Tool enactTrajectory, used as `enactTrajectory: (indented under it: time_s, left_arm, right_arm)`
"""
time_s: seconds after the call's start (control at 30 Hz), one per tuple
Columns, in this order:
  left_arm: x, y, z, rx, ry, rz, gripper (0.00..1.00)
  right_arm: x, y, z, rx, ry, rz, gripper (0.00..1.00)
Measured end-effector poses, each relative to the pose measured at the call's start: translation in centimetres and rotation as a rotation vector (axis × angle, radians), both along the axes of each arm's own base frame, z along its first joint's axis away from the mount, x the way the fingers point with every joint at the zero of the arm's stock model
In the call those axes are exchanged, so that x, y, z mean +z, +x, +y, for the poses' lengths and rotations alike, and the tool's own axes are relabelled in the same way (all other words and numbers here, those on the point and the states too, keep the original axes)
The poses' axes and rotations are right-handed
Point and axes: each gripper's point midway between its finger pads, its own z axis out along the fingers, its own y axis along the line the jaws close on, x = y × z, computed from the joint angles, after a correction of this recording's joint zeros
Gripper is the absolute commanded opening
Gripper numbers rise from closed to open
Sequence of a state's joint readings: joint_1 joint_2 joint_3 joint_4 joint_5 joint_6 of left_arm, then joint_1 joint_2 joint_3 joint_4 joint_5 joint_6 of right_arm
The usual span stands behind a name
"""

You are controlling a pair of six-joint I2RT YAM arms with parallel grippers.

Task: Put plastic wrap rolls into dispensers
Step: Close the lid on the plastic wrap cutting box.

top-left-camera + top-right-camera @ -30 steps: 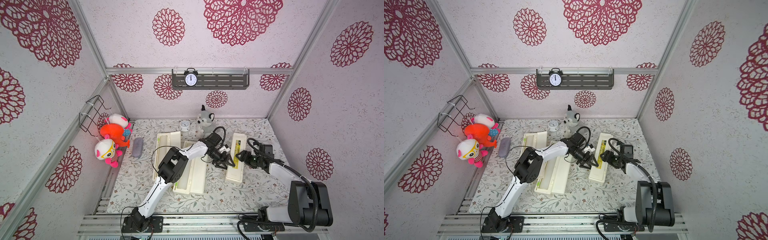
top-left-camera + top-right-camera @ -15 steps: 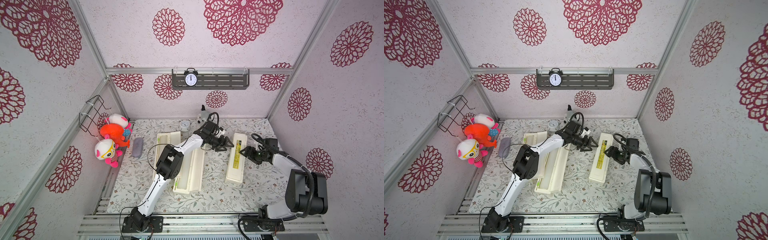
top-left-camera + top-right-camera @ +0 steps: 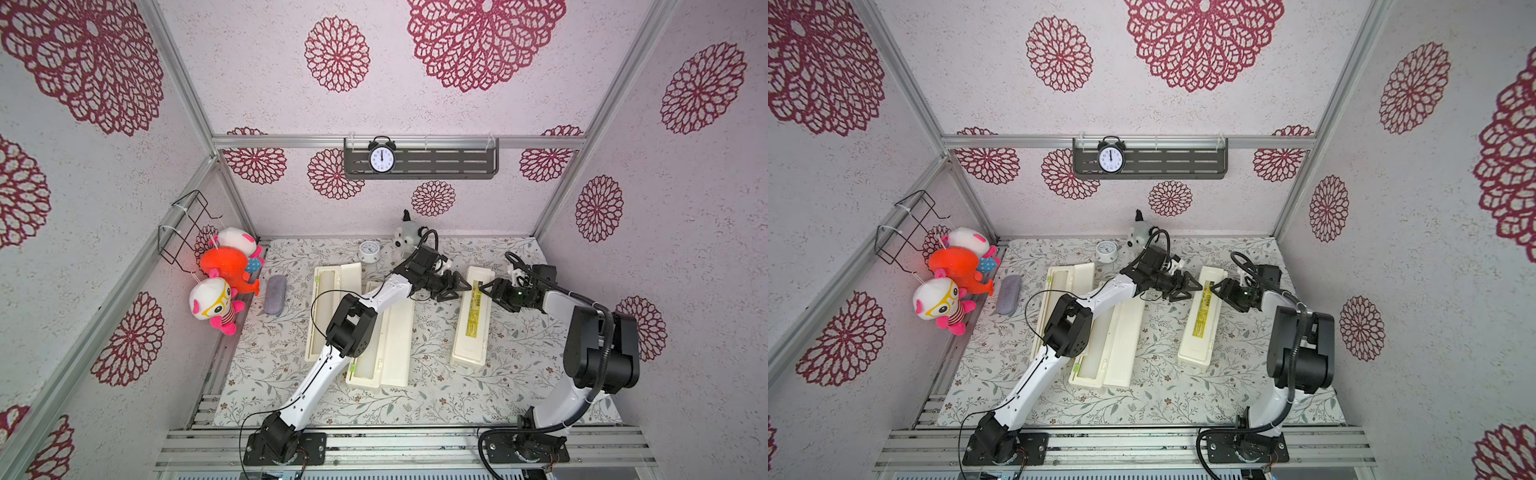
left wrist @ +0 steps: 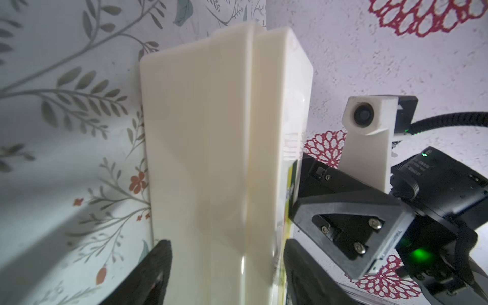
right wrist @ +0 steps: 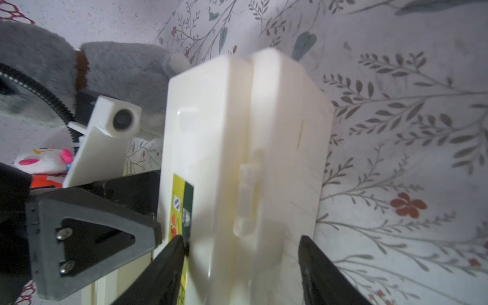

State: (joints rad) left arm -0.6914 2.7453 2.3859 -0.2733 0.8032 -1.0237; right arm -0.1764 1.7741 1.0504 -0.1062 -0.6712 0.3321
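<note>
Both tools have closed in on the far end of the shut box [image 3: 471, 336] since half a second back. The left tool [image 3: 462, 287] slid right to its left edge, and the right tool [image 3: 485, 291] came up-left onto the lid. Box itself hasn't shifted.

Label [image 3: 473, 309] is a yellow-green strip down the lid. Right wrist view shows it yellow with a dark green panel, red blobs and small round icons, print too blurred to read. Clock [image 3: 381, 159] on the wall shelf [image 3: 449, 164] reads about twelve.

Left tool: fingers [image 4: 155, 269] spread wide, box wall fills the gap, can't tell if pinching. Right tool: also wide, one finger [image 5: 171, 258] touching the label edge, grip unclear.

Shut box lies right of centre on the bench [image 3: 436, 395]. Two open boxes [image 3: 332, 282] lie left of centre, partly under the left arm [image 3: 353, 328]. Rolls inside or not: can't tell.
</note>
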Motion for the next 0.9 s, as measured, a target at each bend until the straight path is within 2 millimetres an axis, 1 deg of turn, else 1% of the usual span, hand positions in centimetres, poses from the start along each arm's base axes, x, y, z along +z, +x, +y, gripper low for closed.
enactTrajectory:
  time_s: [0.17, 0.23, 0.33, 0.53, 0.57, 0.67, 0.9]
  left_arm:
    - [0.0, -0.4, -0.5, -0.007, -0.005, 0.005, 0.68]
    - [0.1, -0.4, -0.5, -0.007, -0.005, 0.008, 0.67]
    - [0.0, -0.5, -0.6, -0.008, -0.005, 0.009, 0.67]
    - [0.0, -0.6, -0.6, -0.012, 0.003, 0.009, 0.65]
    - [0.0, -0.6, -0.6, -0.012, 0.006, 0.006, 0.65]
    - [-0.1, -0.7, -0.6, -0.013, 0.016, 0.004, 0.63]
    - [-0.2, -0.8, -0.5, -0.022, 0.049, -0.036, 0.63]
  right_arm:
    - [0.1, 1.4, -0.2, 0.016, 0.037, -0.026, 0.61]
    - [0.1, 1.8, -0.4, 0.019, 0.051, -0.041, 0.57]
    - [0.3, 2.1, -0.3, 0.029, 0.078, -0.059, 0.5]
    - [0.3, 2.2, -0.4, 0.011, 0.132, -0.048, 0.46]
    - [0.3, 2.2, -0.5, 0.008, 0.135, -0.044, 0.47]
    - [0.2, 2.2, -0.6, 0.0, 0.128, -0.039, 0.51]
    - [-0.4, 2.8, -1.1, -0.047, 0.028, -0.051, 0.6]
